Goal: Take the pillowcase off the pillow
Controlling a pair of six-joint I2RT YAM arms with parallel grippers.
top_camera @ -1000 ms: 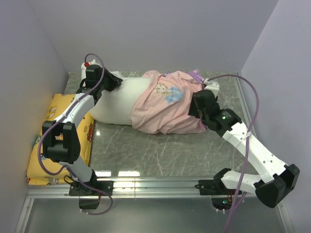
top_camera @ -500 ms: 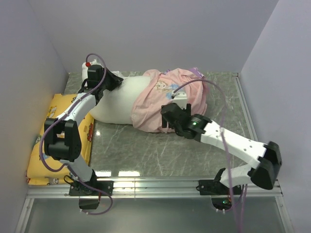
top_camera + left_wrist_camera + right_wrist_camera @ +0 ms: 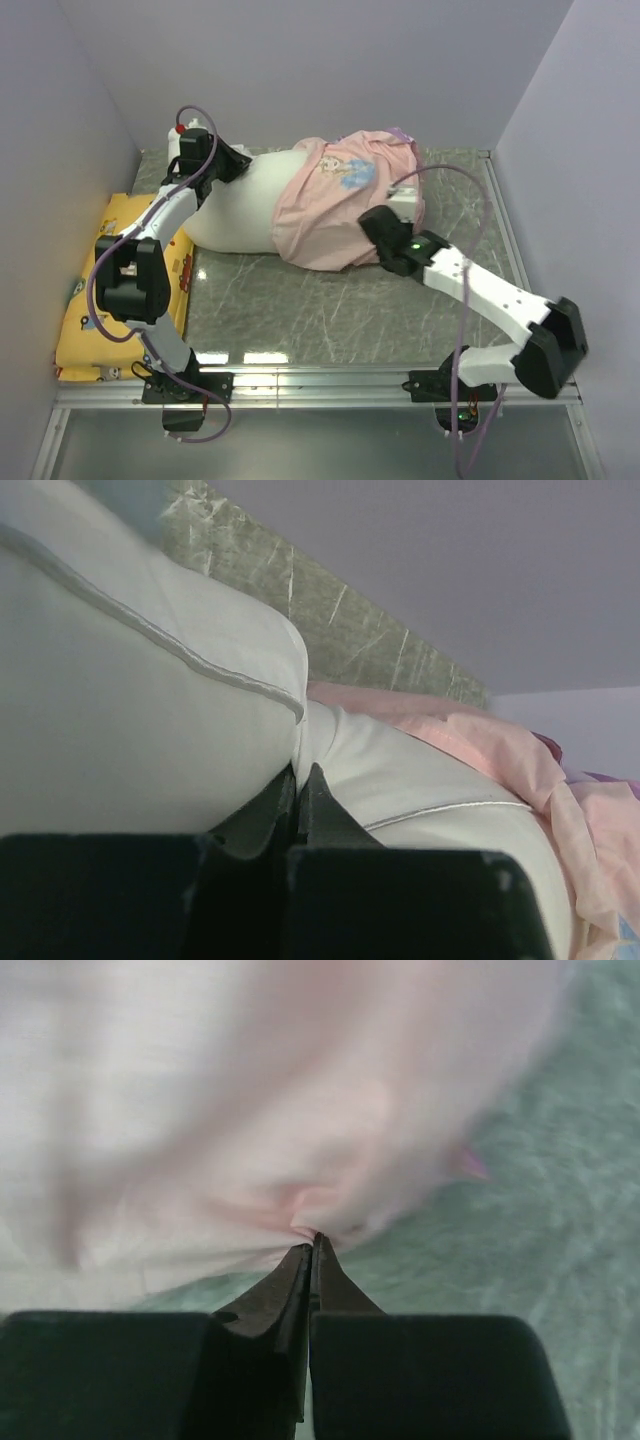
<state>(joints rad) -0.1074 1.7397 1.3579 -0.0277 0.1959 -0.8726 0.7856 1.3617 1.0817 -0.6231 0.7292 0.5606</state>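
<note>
The white pillow (image 3: 238,208) lies across the back of the table, its right part inside the pink pillowcase (image 3: 335,215). My left gripper (image 3: 236,163) is shut on the pillow's bare far-left corner; the left wrist view shows white pillow (image 3: 150,710) fabric pinched between the jaws of the left gripper (image 3: 300,772), with the pillowcase (image 3: 520,765) beyond. My right gripper (image 3: 367,226) sits at the pillowcase's near edge. In the blurred right wrist view the right gripper (image 3: 314,1240) is shut on a small fold of the pillowcase (image 3: 300,1120).
A yellow pillow with cartoon vehicles (image 3: 115,300) lies along the left wall. The white thing with a red part at the back left is my left gripper's wrist camera. The green marble table (image 3: 300,300) has a metal rail (image 3: 320,376) at its front. Walls close three sides.
My right arm came down a little at the pillowcase and its jaws, open before, closed on the fabric. The pillowcase's right end shifted. The left gripper kept its hold.
</note>
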